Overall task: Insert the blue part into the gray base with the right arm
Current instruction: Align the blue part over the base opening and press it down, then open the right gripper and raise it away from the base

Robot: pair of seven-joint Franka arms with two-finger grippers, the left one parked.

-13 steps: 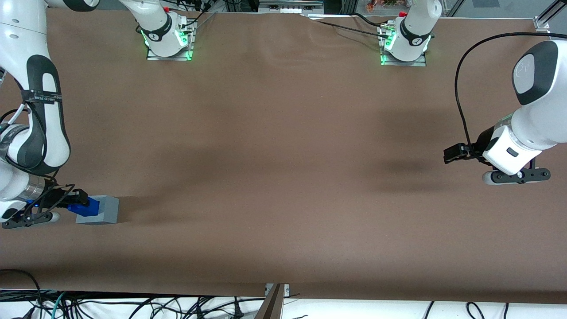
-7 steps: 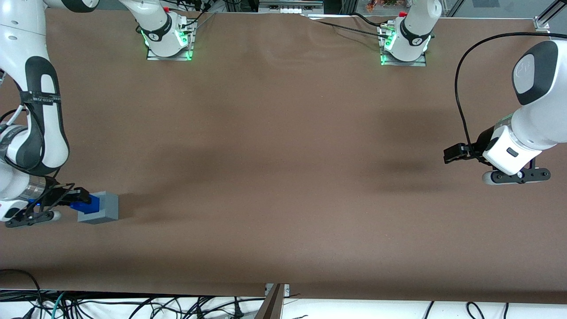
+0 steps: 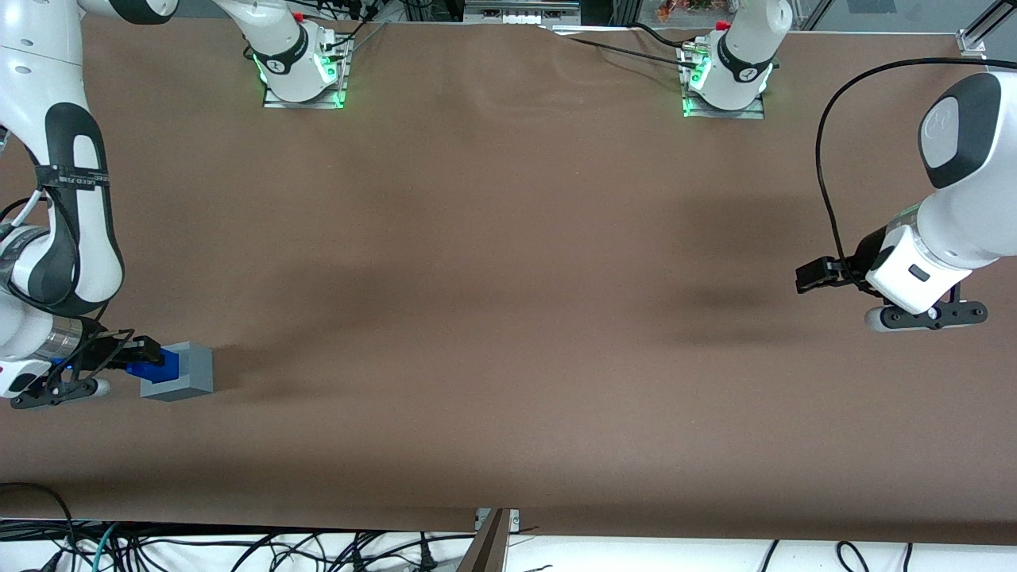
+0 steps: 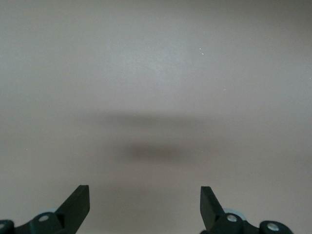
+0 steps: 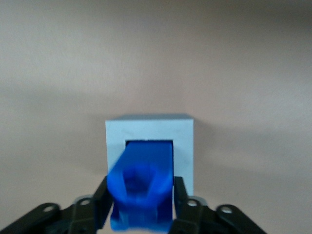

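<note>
Here, small bright-blue lumpy plastic part [image 5: 142, 187] clamped between the black fingers [image 5: 101, 202] of the right arm's gripper [image 3: 145, 361], its end in the square recess of the light-gray plastic cube base [image 5: 149, 132], base resting on the brown counter [image 3: 508, 318] at the working arm's end.

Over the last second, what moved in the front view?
The end effector, shut on the blue part, edged farther from the front camera. The gray base shifted with it, also slightly toward the parked arm's end. The wrist view shows the blue part reaching into the base's square recess. The grip on the part loosened slightly.
</note>
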